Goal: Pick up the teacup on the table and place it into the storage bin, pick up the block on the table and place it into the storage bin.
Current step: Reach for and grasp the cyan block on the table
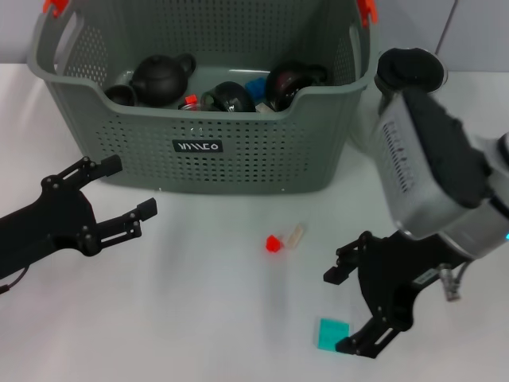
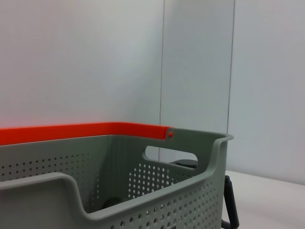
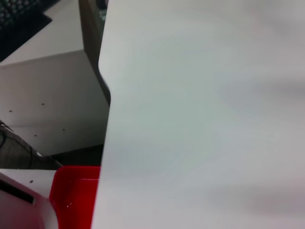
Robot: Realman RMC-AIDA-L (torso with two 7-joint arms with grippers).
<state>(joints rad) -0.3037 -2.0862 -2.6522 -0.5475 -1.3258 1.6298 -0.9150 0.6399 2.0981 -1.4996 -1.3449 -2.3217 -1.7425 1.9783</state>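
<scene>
The grey-green storage bin [image 1: 199, 95] stands at the back of the white table [image 1: 199, 318]; dark teapots and cups lie inside it. No teacup shows on the table itself. A flat teal block [image 1: 332, 334] lies near the front, just beside the lower finger of my right gripper [image 1: 346, 310], which is open and low over the table. A small red block [image 1: 273, 243] and a beige piece [image 1: 297, 235] lie mid-table. My left gripper [image 1: 131, 187] hangs open at the left, in front of the bin. The left wrist view shows the bin's [image 2: 143, 200] rim and orange handle.
The right wrist view shows the bare table [image 3: 200, 119], its edge, and a red container [image 3: 76, 195] down beyond it. A blue and a red object sit among the dark ware in the bin. Open tabletop lies between the two grippers.
</scene>
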